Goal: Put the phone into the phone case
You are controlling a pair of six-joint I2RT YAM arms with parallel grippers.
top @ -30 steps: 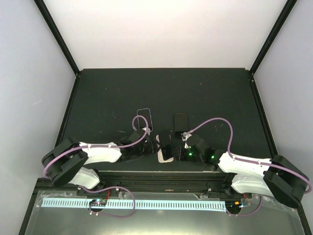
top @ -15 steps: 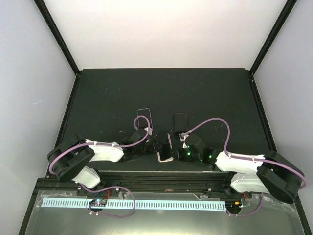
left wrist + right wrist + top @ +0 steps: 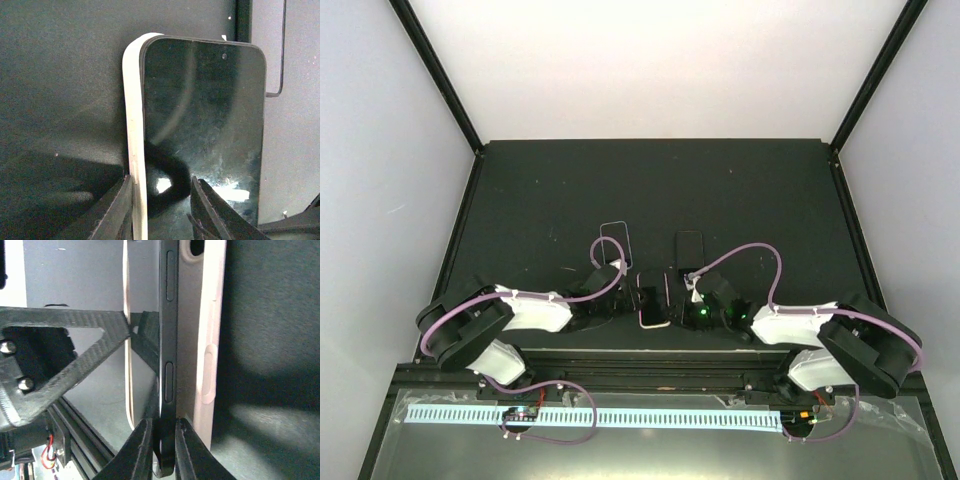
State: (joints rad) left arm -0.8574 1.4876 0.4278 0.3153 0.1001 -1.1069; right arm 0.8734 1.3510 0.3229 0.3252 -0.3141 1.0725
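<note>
The black phone sits against the cream phone case, both between my two grippers. In the left wrist view the case's cream side wall runs beside the phone's glass. My left gripper clamps them, one finger outside the case wall, the other on the glass; from above it is left of them. In the right wrist view my right gripper is shut on the phone's lower edge, with the case just right of it. From above it is right of them.
A clear case outline lies on the black table behind the left gripper. A dark phone-shaped item lies behind the right gripper. The arm-base rail runs just in front of the grippers.
The phone and case were turned from lying cream-side-up to on edge, and now the dark glass faces up inside the cream rim. The right arm has drawn in to the left.
</note>
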